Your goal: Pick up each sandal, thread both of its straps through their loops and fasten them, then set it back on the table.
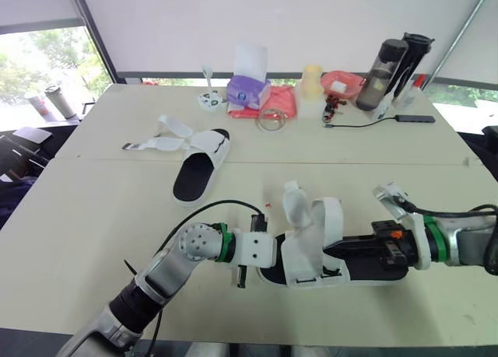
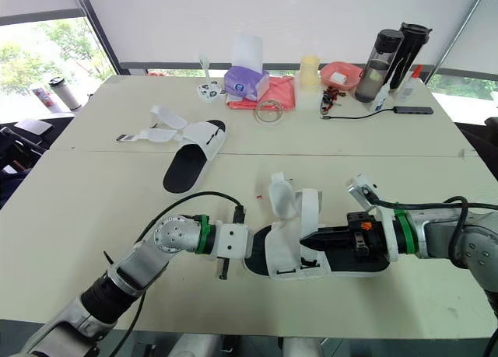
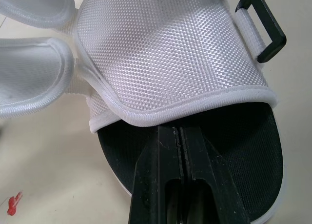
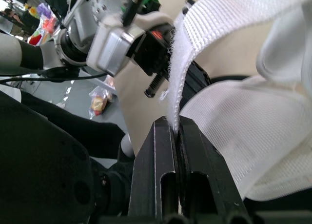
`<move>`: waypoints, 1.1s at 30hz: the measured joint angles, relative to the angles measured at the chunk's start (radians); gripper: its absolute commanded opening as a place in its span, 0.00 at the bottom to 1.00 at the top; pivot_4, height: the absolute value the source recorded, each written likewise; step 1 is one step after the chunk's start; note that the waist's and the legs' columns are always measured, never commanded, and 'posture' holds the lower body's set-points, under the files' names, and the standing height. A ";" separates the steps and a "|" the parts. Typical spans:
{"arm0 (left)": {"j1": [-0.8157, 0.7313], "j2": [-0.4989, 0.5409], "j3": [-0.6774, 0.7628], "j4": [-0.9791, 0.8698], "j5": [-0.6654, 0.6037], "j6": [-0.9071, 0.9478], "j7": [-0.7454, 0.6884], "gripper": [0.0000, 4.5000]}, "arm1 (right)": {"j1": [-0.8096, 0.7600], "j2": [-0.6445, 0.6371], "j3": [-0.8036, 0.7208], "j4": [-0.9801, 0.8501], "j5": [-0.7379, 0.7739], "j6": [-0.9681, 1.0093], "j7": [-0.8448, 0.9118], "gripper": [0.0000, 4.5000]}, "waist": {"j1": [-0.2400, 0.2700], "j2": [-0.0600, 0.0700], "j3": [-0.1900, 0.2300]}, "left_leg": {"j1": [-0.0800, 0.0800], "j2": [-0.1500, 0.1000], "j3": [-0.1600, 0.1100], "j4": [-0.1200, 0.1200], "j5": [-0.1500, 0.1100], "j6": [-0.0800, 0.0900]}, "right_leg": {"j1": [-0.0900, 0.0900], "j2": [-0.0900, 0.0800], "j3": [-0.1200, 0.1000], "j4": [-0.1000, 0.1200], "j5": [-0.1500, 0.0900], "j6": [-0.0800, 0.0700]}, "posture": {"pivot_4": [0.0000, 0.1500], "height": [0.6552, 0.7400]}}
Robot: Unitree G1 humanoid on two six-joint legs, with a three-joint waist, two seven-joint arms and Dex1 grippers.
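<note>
I have the near sandal [image 1: 311,256] at the front edge of the counter [image 1: 93,217], lying between the two arms, one at each end so it cannot slide. My left end effector [image 3: 181,131] is at the toe opening with its fingers pressed together, tips tucked at the hem of the woven upper over the black footbed; I judge it is there to pin the toe, though I cannot tell whether it nips any fabric. My right end effector [image 4: 176,121] comes in from the heel and is clamped on the edge of a white strap [image 4: 195,48], which rises from its fingers. Both straps stand unfastened, and the black loop [image 3: 263,26] at the sandal's side has nothing through it (so nothing is threaded yet). The second sandal [image 1: 201,166] lies well apart, further back on the left, straps splayed flat. Along the far edge, a purple tissue box [image 2: 247,81] has a tissue sticking up, and a pink bowl [image 2: 342,73] holds something small and white that I cannot identify.
</note>
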 measured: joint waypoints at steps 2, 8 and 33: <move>0.004 -0.001 0.000 -0.005 0.000 0.006 0.004 0.00 | -0.001 -0.001 0.003 0.000 -0.016 -0.002 0.014 0.01 | 0.000 0.000 0.000 | 0.000 0.000 0.000 0.000 0.000 0.000 | 0.000 0.000 0.000 0.000 0.000 0.000 | 1.00 1.00; 0.011 -0.002 0.000 -0.016 0.000 0.021 0.015 0.00 | -0.011 0.001 0.035 0.020 -0.096 -0.047 0.047 0.01 | 0.000 0.000 0.000 | 0.000 0.000 0.000 0.000 0.000 0.000 | 0.000 0.000 0.000 0.000 0.000 0.000 | 1.00 1.00; 0.023 -0.008 0.001 -0.032 0.000 0.043 0.030 0.00 | 0.042 -0.018 0.080 -0.090 -0.271 -0.234 0.167 0.01 | 0.000 0.000 0.000 | 0.000 0.000 0.000 0.000 0.000 0.000 | 0.000 0.000 0.000 0.000 0.000 0.001 | 1.00 1.00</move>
